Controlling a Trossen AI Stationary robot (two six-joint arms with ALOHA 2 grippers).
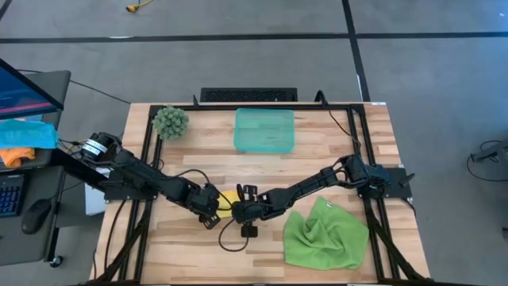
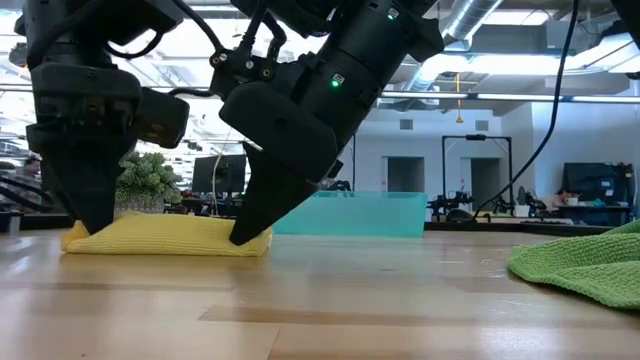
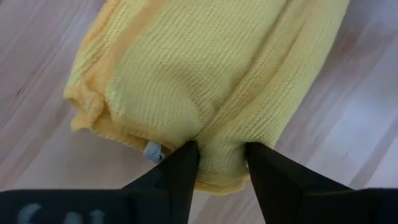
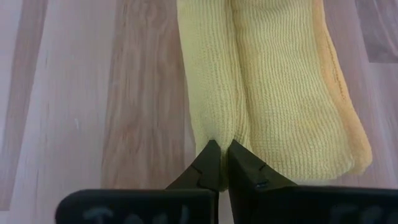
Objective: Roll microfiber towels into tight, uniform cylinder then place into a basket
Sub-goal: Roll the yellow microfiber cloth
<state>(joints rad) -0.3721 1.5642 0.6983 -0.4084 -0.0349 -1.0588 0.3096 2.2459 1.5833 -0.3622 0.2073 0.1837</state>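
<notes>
You had bare table (image 1: 198,159) up to the basket (image 1: 264,129). The green towel (image 1: 325,234) blocked your right side.

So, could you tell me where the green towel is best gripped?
Probably at a raised fold on the crumpled green towel's edge, coming straight down from above: it lies bunched on the table, so the folds stand up enough to pinch.

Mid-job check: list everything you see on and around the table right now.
Yellow towel: one, folded, table's front middle, between both grippers.
Green towel: one, crumpled, front right.
Basket: one, teal, back middle.
Plant: one, green, back left.
Blue and orange cloths: off the table, left.
Left gripper: pinching the yellow towel's end.
Right gripper: pinching the other end.
</notes>
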